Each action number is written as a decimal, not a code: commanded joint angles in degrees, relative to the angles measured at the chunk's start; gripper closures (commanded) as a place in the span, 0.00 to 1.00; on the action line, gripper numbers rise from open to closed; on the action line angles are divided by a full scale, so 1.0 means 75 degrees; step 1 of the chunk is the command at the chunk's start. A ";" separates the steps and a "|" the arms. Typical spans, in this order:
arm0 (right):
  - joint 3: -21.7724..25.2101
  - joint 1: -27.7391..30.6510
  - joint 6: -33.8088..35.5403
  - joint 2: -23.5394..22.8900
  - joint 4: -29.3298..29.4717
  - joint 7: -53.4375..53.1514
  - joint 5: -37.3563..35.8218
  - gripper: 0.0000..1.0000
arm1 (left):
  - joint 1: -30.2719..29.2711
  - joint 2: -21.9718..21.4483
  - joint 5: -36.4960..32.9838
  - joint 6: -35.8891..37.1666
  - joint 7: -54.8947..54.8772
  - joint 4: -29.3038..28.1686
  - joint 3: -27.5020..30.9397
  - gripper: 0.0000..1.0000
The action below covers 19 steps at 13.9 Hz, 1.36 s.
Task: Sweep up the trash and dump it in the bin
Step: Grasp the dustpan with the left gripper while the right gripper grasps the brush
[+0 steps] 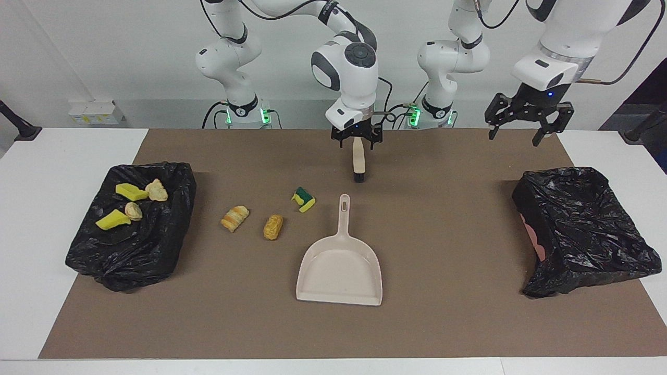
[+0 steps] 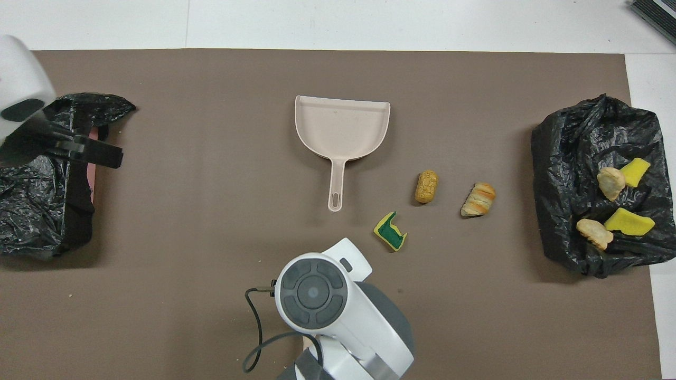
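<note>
Yellow and bread-brown trash is lying loose on the mat, toward seven o'clock from my right gripper in the facing view. Spread wide, that gripper is hovering over the brush handle, which is running twelve-to-six. My left gripper, also spread, is starting to move inward.

The dustpan lies mid-table, its handle pointing toward the robots. Three scraps lie beside it toward the right arm's end, and four more rest on the bag there. Another bag sits at the left arm's end.
</note>
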<state>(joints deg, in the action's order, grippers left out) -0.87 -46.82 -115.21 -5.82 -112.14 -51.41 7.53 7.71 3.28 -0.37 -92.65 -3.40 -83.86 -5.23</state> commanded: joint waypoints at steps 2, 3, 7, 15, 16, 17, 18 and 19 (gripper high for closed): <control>0.0010 -0.0435 -0.0645 0.1008 -0.1497 -0.0305 0.0295 0.00 | -0.0102 0.0652 0.0015 -0.1236 0.1306 -0.0370 -0.1000 0.00; -0.0001 -0.0506 -0.0797 0.1219 -0.1802 -0.0341 0.0436 0.00 | -0.0055 0.0676 -0.0021 -0.1739 0.1715 -0.0732 -0.1165 0.00; -0.0001 -0.1126 -0.0950 0.1257 -0.2297 -0.0504 0.0812 0.07 | -0.0020 0.1283 -0.0393 -0.2868 0.2688 -0.1287 -0.2090 0.00; -0.0001 -0.1433 -0.1642 0.0612 -0.2508 -0.0704 0.0824 0.58 | 0.0343 0.2715 -0.1767 -0.4508 0.5059 -0.1404 -0.3206 0.00; -0.0001 -0.1433 -0.1654 0.0612 -0.2508 -0.0704 0.0824 0.72 | 0.0436 0.2820 -0.1755 -0.4660 0.5140 -0.1451 -0.3206 0.00; -0.0001 -0.1444 -0.1654 0.0612 -0.2497 -0.0704 0.0824 0.88 | 0.0507 0.2879 -0.1767 -0.4801 0.5373 -0.1532 -0.3217 0.00; -0.0001 -0.1445 -0.1654 0.0588 -0.2462 -0.0693 0.0824 1.00 | 0.0612 0.3042 -0.1802 -0.4919 0.5549 -0.1533 -0.3206 0.00; -0.0001 -0.1433 -0.1631 0.0530 -0.2415 -0.0692 0.0824 1.00 | 0.0648 0.3206 -0.2139 -0.4966 0.5737 -0.1510 -0.3217 0.00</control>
<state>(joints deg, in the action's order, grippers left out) -0.90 -57.52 -126.50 -1.92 -130.26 -55.93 12.47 11.57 25.77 -12.92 -127.63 36.18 -94.48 -29.53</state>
